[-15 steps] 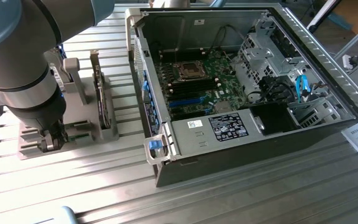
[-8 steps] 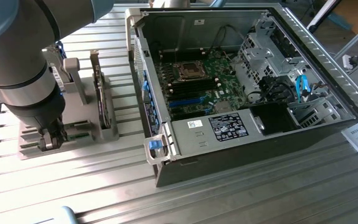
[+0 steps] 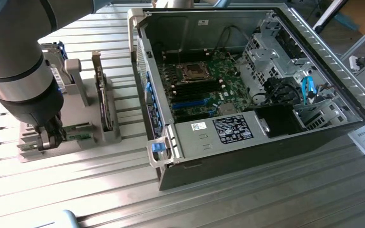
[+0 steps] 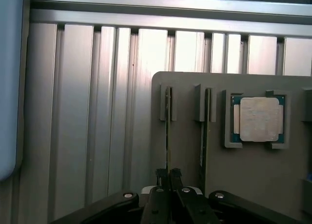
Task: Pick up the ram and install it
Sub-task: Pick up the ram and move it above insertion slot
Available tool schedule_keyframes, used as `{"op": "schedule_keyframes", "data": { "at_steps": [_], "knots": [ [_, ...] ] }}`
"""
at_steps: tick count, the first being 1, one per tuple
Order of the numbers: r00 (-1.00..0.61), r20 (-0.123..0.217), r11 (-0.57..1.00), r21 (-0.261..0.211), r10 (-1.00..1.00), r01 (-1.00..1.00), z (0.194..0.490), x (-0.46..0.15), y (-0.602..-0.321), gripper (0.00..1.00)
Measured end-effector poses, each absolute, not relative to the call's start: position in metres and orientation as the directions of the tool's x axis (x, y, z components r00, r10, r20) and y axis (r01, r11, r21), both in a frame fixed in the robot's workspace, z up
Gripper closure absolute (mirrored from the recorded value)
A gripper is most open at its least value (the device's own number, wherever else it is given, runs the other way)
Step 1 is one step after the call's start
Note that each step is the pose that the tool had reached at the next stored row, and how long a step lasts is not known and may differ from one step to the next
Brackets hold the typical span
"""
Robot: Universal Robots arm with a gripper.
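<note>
Gripper (image 4: 168, 173) is down at the gray holder (image 4: 185, 151), jaws pinched narrow on what looks like the edge of the ram (image 4: 167, 131). The ram stands on edge in its slot, on the exterior view's left of the open computer case (image 3: 246, 85).

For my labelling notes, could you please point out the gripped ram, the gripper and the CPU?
ram (image 4: 167, 131): wrist view, thin edge.
gripper (image 4: 168, 172): wrist view, between fingertips.
CPU (image 4: 259, 118): wrist view, metal lid.
</note>
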State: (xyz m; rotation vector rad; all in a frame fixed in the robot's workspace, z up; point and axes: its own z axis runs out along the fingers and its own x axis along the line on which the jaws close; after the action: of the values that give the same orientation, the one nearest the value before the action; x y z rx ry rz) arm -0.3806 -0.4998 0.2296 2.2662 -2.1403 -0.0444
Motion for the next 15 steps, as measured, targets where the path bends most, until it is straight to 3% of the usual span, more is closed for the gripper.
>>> {"op": "schedule_keyframes", "data": {
  "at_steps": [15],
  "knots": [
    [0.057, -0.004, -0.057, 0.037, -0.998, -0.998, 0.259, -0.381, -0.5, 0.88]
  ]
}}
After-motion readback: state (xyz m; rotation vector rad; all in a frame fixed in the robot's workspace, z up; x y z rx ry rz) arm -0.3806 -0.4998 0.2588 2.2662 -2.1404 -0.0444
